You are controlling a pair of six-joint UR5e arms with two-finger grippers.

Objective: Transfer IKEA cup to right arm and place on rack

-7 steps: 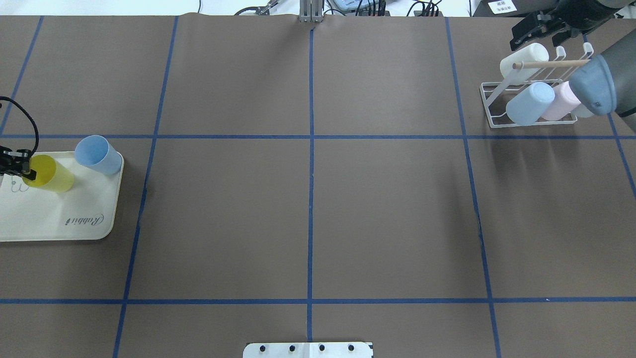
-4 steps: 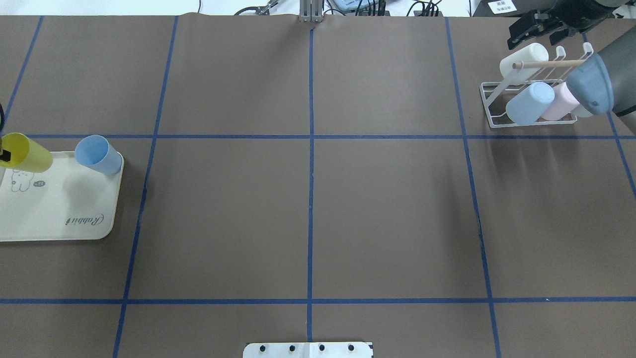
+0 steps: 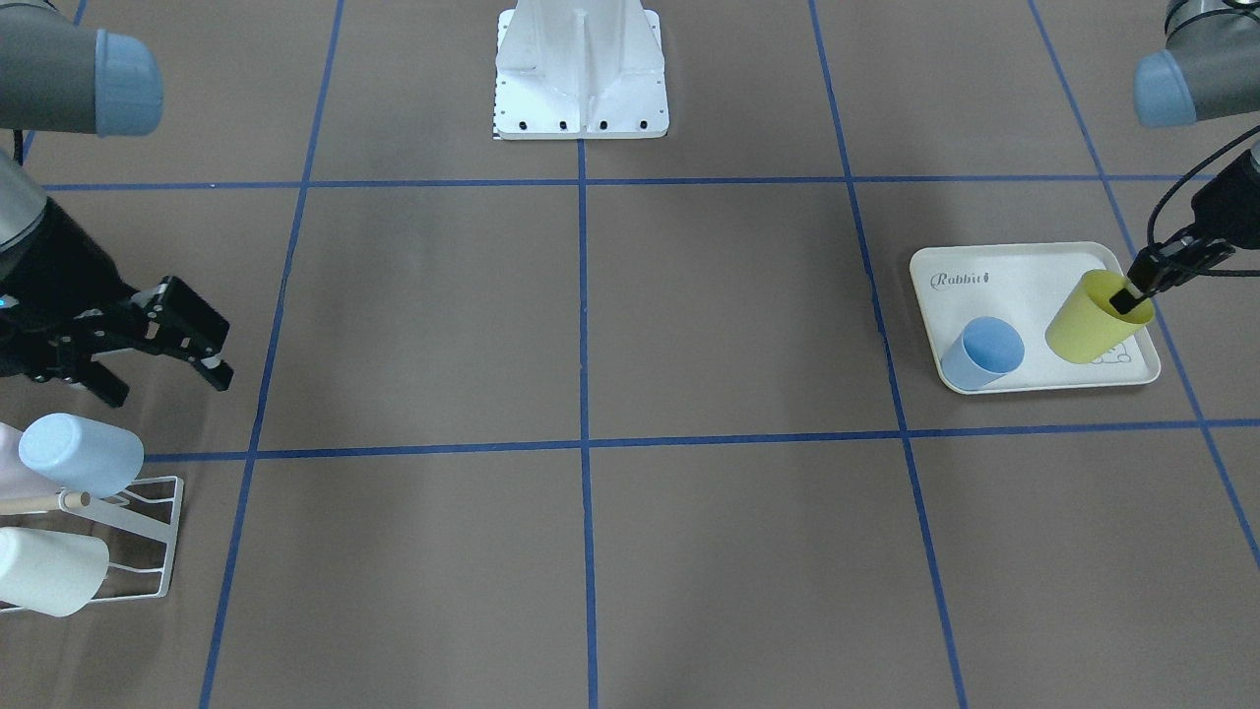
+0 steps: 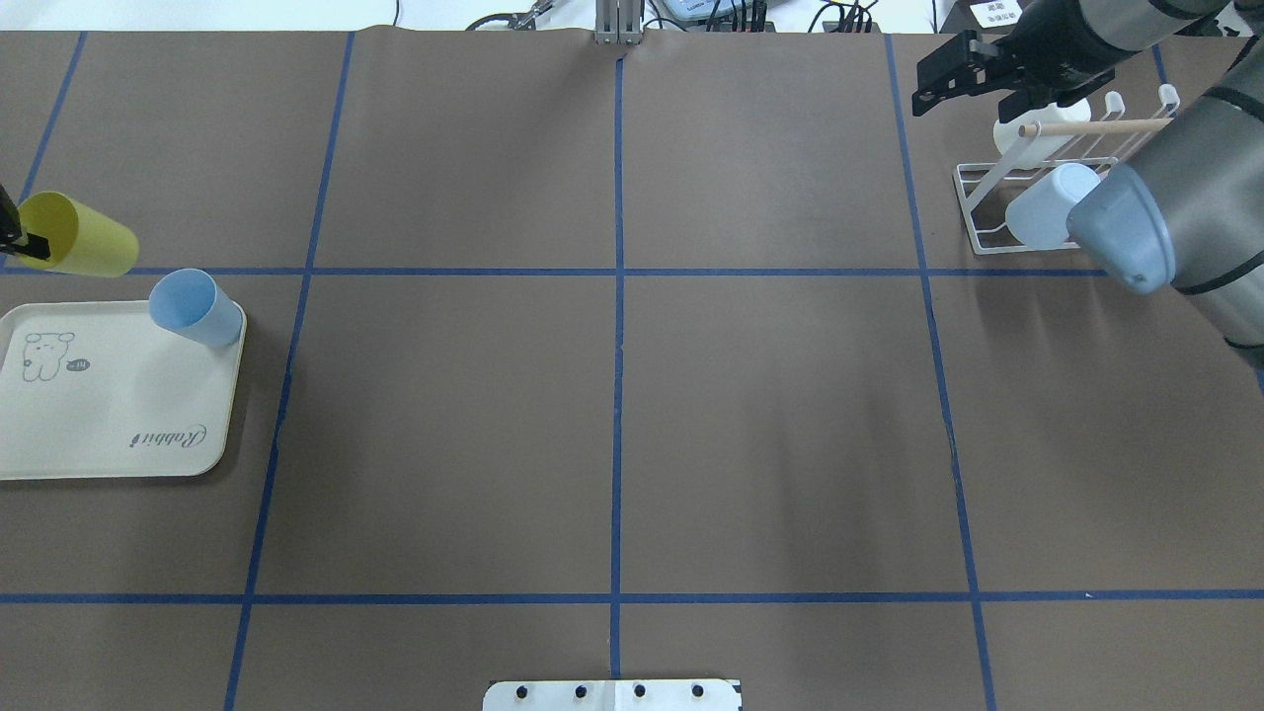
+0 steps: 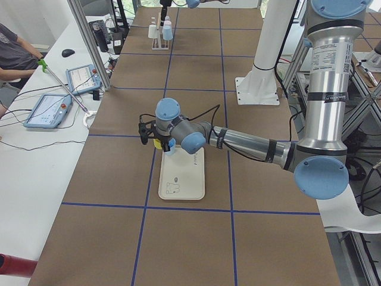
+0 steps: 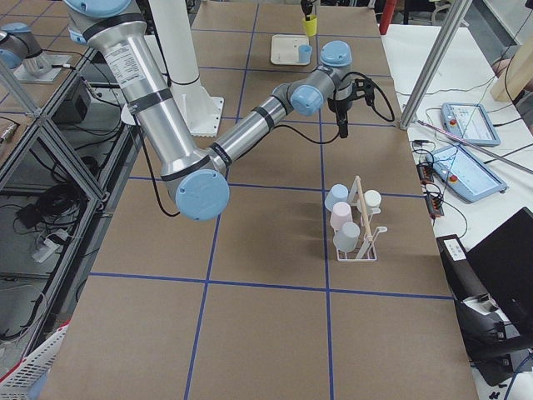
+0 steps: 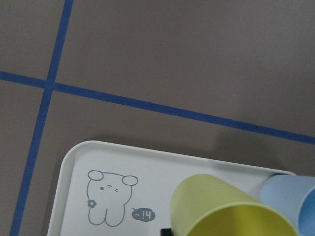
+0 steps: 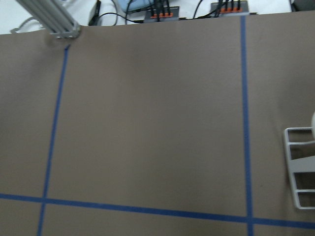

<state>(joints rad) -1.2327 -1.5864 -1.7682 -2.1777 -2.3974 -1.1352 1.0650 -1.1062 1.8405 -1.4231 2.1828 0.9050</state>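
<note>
Yellow cup (image 4: 81, 239): held clear of the bench (image 4: 770, 395), raised above the cream tray (image 4: 99, 434) at the bench's left end. It is tilted, with the mouth turned toward the left gripper (image 3: 1132, 295). In the left wrist view it hangs over the tray just beside the rabbit drawing (image 7: 107, 195).

Left gripper: pinching the yellow cup by the rim, one finger inside the mouth and the other outside the wall.

Blue cup (image 4: 195, 308): stands upright, mouth up, on the tray's far right corner. It is apart from the yellow cup.

Right gripper (image 3: 162, 384): jaws spread wide, holding nothing. It hangs in the air near the rack (image 4: 973, 212), touching neither the rack nor its cups.

Rack: white wire with a wooden dowel (image 4: 1096, 125), standing at the bench's far right corner. It carries a white cup (image 3: 49, 571), a light blue cup (image 3: 79, 453) and a pink cup (image 6: 342, 215), each tipped over on the prongs. The right arm's elbow (image 4: 1126, 237) covers part of the rack in the overhead view.

Bench: brown surface marked in squares by blue tape.
</note>
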